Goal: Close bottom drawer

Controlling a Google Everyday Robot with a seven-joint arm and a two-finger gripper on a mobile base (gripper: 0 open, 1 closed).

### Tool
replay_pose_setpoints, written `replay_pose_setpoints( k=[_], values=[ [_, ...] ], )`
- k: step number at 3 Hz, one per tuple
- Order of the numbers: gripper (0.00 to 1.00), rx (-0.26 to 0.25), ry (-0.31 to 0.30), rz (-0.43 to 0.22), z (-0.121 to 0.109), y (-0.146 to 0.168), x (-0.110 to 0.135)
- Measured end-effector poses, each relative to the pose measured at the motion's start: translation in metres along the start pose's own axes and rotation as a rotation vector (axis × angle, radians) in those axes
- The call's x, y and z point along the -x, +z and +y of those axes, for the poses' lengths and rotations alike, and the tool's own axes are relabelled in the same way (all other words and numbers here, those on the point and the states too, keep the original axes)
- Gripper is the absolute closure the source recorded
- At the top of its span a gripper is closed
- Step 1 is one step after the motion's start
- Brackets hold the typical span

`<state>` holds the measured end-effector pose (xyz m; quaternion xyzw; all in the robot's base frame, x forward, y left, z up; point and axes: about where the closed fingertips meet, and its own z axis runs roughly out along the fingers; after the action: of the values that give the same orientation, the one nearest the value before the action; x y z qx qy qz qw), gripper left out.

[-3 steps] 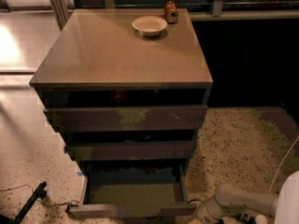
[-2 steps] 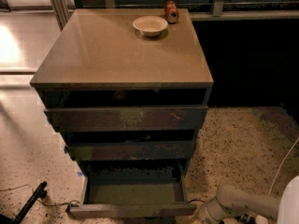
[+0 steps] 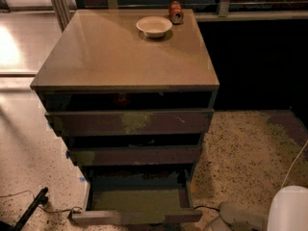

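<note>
bottom drawer pulled out at 6 o'clock, flat dark front, olive inner floor | gripper pale grey, at its 3 o'clock corner, grip cannot tell | glossy tan cabinet top, speckled stone floor

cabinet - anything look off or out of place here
The bottom drawer is pulled far out, leaving its olive floor exposed. The top drawer front has a pale scuffed patch near its middle. The gripper is low by the open drawer's right front corner, partly cut off.
</note>
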<state>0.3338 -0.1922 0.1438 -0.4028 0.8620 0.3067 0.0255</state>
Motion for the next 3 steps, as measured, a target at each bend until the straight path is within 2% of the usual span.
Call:
replay_pose_setpoints(
  k=[1,2,3],
  values=[
    [1.0,0.014,0.018,-0.011,-0.001,0.012,-0.005],
    [1.0,0.02,0.039,-0.068,-0.005,0.015,-0.003],
    [1.0,-0.009,0.047,-0.171,-0.009,0.013,0.019]
  ],
)
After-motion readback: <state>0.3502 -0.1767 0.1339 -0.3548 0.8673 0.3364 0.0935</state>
